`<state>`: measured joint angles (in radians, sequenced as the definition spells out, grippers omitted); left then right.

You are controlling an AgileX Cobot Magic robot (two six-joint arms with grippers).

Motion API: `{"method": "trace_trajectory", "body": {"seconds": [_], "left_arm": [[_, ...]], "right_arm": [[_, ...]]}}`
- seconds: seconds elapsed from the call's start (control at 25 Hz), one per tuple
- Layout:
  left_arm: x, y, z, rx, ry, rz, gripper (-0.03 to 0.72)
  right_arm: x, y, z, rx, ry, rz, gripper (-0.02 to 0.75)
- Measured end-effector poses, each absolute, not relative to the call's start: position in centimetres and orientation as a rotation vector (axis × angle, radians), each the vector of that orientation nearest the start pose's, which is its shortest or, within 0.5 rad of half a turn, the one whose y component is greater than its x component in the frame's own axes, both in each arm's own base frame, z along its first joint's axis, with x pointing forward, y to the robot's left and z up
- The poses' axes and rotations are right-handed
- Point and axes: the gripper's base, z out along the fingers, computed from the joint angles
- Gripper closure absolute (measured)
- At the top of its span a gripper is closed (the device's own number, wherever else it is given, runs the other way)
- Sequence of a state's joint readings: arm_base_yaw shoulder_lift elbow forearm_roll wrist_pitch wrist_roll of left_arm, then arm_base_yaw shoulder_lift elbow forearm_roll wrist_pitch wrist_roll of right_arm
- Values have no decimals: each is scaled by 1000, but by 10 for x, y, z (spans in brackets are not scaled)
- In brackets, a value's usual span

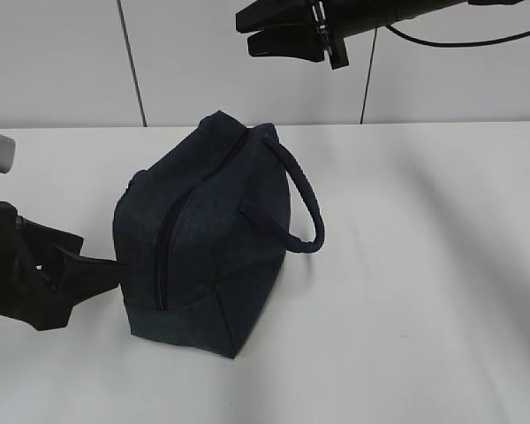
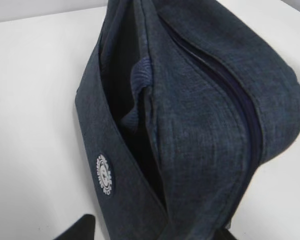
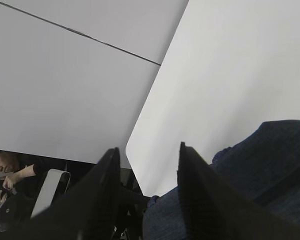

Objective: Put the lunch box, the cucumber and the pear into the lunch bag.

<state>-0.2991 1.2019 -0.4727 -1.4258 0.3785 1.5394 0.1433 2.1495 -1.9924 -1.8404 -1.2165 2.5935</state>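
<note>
Left tool [image 1: 102,272]: raised above the bench, its tip at the bag's [image 1: 208,238] left side; jaws stand apart; whether cloth lies between them cannot be told, since the wrist view shows only two dark tips at the bottom edge; right tool [image 1: 287,34]: raised well above the bag, jaws parted, nothing between them.

Bag: standing upright on its base, zipper [image 1: 172,243] closed along the face toward the camera; one handle [image 1: 305,208] looped out to the right, the other folded into the outer pocket; lunch box, cucumber and pear not visible in any view; presumably inside, though this cannot be confirmed.

Risks, as judged: the bag is soft and rests on a narrow base, so a push or tug from the left tool could roll or drag it; the right tool coming down could snag the loose handle.

Bench [image 1: 424,309]: plain white, smooth, offering little grip; behind it, pale wall panels with dark seams; a person [image 3: 10,170] sits beyond the bench edge.
</note>
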Motion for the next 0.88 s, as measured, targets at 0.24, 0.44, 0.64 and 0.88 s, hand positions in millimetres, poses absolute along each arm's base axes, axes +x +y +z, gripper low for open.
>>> {"method": "trace_trajectory", "body": {"seconds": [0.24,0.44,0.64,0.88], "left_arm": [[193,-95,213,679,2162,-522,293],[193,-95,213,674,2162,-525,313],[194,-96,215,605,2165,-561,360],[195,-96,215,588,2165,-570,407]], "right_arm": [[459,147,318,-434,2084,1419,433],[473,141,319,-346,2017,1266,433],[483,136,320,-309,1955,1126,434],[488,132,313,-350,1921,1006,440]]}}
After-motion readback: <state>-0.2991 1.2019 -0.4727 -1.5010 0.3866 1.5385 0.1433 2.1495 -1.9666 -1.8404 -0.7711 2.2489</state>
